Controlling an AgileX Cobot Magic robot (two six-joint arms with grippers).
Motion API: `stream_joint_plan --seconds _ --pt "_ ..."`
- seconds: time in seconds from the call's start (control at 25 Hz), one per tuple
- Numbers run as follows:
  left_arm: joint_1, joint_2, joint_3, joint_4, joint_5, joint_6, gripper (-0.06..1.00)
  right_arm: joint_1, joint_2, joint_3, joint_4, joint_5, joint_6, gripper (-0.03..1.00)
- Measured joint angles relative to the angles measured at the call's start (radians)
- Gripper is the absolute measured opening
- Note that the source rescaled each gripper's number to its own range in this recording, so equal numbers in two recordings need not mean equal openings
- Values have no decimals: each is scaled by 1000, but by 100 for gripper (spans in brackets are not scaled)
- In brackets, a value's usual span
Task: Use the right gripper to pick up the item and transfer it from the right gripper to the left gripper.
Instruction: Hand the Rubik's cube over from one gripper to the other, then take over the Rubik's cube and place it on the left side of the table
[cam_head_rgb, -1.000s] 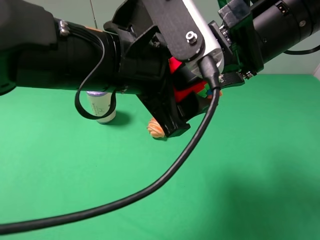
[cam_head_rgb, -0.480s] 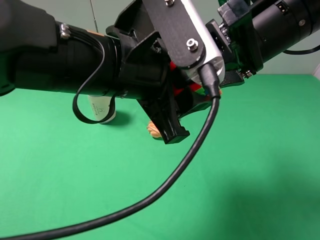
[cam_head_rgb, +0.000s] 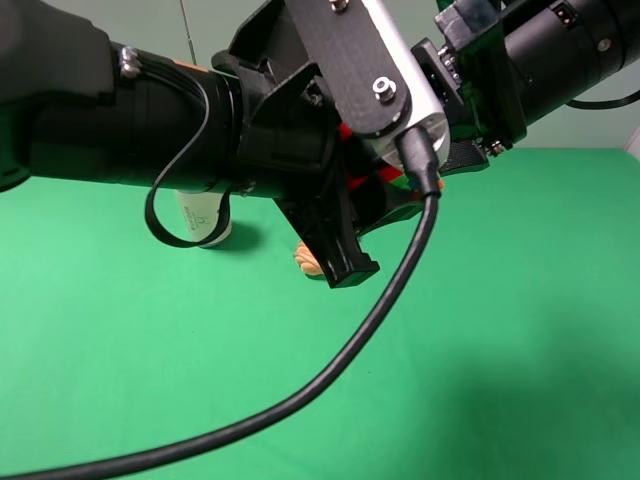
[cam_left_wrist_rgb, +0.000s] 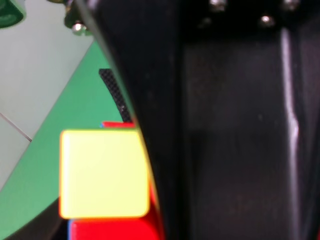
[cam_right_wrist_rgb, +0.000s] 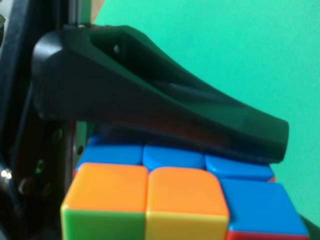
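Observation:
The item, a multicoloured puzzle cube (cam_head_rgb: 357, 181), hangs high above the green table between the two arms, mostly hidden by them. My left gripper (cam_head_rgb: 372, 200) reaches in from the left, and one black finger (cam_right_wrist_rgb: 150, 110) lies pressed on the cube's blue face (cam_right_wrist_rgb: 172, 156). In the left wrist view a yellow and red part of the cube (cam_left_wrist_rgb: 104, 172) sits tight against that gripper's finger (cam_left_wrist_rgb: 225, 130). My right gripper (cam_head_rgb: 445, 150) comes in from the upper right and holds the cube; one of its own fingers shows beside it. The cube's orange, blue and yellow squares fill the bottom of the right wrist view.
A ribbed orange roll (cam_head_rgb: 308, 262) lies on the green cloth under the arms. A white can with a purple lid (cam_head_rgb: 204, 216) stands behind the left arm. A thick black cable (cam_head_rgb: 330, 365) loops down from the left arm across the table's front.
From one second ago to half a second ago, the left gripper shifted and turned around the cube, hiding more of its red. Nothing has moved since then.

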Motion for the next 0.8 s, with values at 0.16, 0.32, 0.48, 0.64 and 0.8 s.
stream_joint_plan --seconds 0.16,0.32,0.48,0.64,0.8 --pt "0 0 0 0 1 0 9 0 0 0 -7 -2 32 1" --pt "0 0 0 0 6 -1 0 0 0 0 -68 -17 77 70" --pt "0 2 0 0 9 -1 0 0 0 0 -94 -21 87 95" --pt "0 2 0 0 12 -1 0 0 0 0 -95 -21 87 99" --pt "0 2 0 0 16 -1 0 0 0 0 -100 -20 87 99"
